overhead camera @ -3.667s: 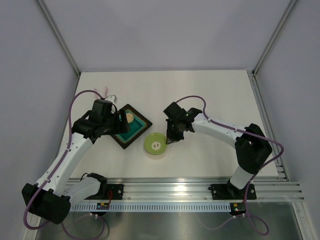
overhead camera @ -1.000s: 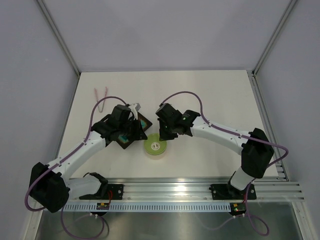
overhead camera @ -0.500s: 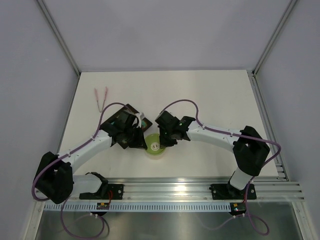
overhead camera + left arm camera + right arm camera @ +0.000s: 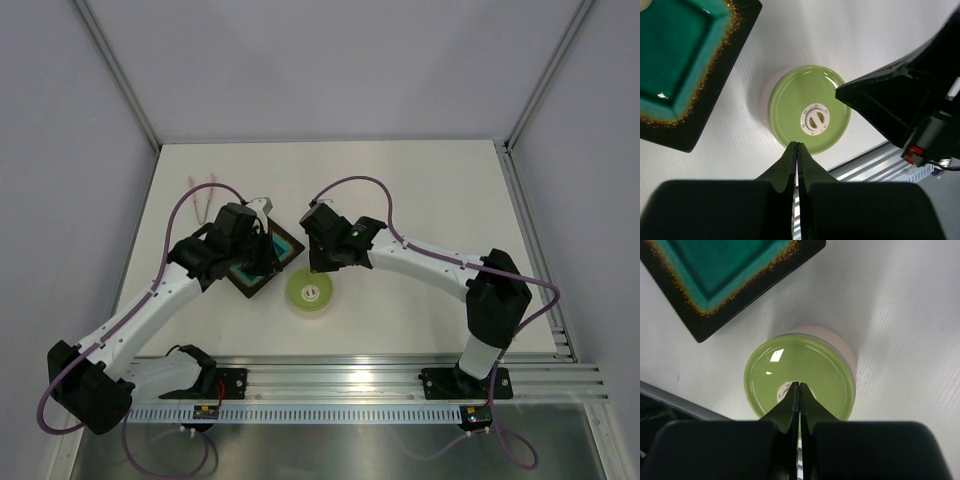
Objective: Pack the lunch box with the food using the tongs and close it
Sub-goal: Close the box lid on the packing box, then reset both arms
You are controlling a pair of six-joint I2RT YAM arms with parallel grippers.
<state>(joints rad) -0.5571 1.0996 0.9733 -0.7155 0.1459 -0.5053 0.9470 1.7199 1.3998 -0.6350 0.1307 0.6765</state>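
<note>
The lunch box (image 4: 311, 292) stands on the table with its lime-green lid (image 4: 810, 115) on top, so its inside and the food are hidden. My left gripper (image 4: 268, 262) is shut and empty above the tray's right side, just left of the box; its tips (image 4: 797, 145) hover over the tray's right edge. My right gripper (image 4: 322, 268) is shut and empty just above and behind the box, its tips (image 4: 799, 385) over the lid's back rim. The pale-pink tongs (image 4: 203, 197) lie at the far left, away from both grippers.
A square dark tray with a teal inside (image 4: 283, 243) lies left of the box, mostly under my left arm; it also shows as the tray (image 4: 680, 65) and the tray (image 4: 730, 275). A metal rail (image 4: 350, 375) runs along the near edge.
Both shut grippers have drawn back from the lid. The left arm moved up and left over the tray; the right gripper rose toward the back. The lid stays on the box.
</note>
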